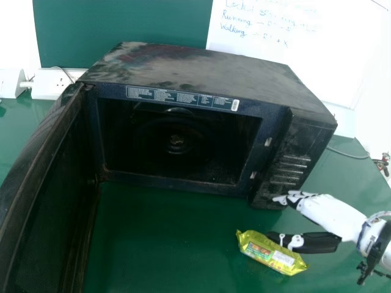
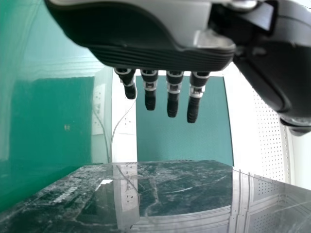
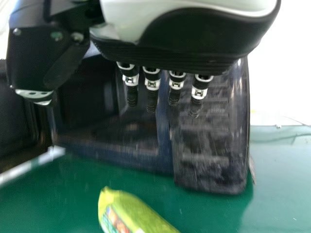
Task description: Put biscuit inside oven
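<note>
The black oven stands with its door swung wide at the left and its cavity exposed. On the green table in front of its control panel lies the yellow-green biscuit pack. My right hand is at the pack's right side, fingers straight and pointing toward the panel, thumb close to the pack's upper edge. The right wrist view has the right hand with extended fingers, and the biscuit pack beyond. In the left wrist view my left hand has straight fingers and holds nothing.
A white socket box is behind the oven's left side, and a whiteboard with writing stands behind it. The green table extends between the door and the pack. A dark glossy surface appears in the left wrist view.
</note>
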{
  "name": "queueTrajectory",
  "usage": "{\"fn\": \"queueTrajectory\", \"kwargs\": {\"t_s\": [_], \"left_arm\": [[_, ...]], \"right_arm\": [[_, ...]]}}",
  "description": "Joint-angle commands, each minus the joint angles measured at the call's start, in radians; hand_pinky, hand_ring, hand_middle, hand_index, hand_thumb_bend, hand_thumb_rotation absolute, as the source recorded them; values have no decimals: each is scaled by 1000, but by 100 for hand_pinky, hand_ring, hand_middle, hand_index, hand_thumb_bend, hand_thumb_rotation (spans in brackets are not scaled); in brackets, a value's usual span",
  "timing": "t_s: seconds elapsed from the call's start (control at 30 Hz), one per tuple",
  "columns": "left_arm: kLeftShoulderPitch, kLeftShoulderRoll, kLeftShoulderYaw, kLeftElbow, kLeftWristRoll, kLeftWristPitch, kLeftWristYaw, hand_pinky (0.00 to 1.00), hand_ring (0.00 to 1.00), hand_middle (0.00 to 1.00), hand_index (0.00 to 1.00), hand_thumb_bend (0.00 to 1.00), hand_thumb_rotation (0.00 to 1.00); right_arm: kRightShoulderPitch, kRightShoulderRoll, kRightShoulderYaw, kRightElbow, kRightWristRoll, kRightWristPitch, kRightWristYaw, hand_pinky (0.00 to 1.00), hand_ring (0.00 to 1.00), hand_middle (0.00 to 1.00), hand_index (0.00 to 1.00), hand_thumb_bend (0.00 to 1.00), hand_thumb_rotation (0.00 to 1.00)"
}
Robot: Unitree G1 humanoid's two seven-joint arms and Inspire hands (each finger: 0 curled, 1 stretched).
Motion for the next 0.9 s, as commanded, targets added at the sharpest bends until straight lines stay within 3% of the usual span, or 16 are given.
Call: {"fn": "queueTrajectory", "kwargs": {"t_s": [0.0,0.13,0.37,0.87], "left_arm": [[18,-6,-10,-12,2,4,4,77,81,87,86,100,100],[18,-7,-14,-10,4,-4,-2,81,83,88,89,100,100],[26,-15,-23,-21,10,-9,-4,76,80,85,86,100,100],[46,-26,-25,-41,20,-14,4,71,80,84,84,100,100]], "right_arm": [[-4,-46,20,-6,-21,-26,20,91,94,97,96,78,91],[-14,-120,49,-6,-48,-45,70,91,93,96,96,78,91],[-29,-171,105,-2,-83,-63,100,92,93,96,97,77,92],[14,-137,197,-1,-234,-43,61,90,93,97,97,76,93]]}}
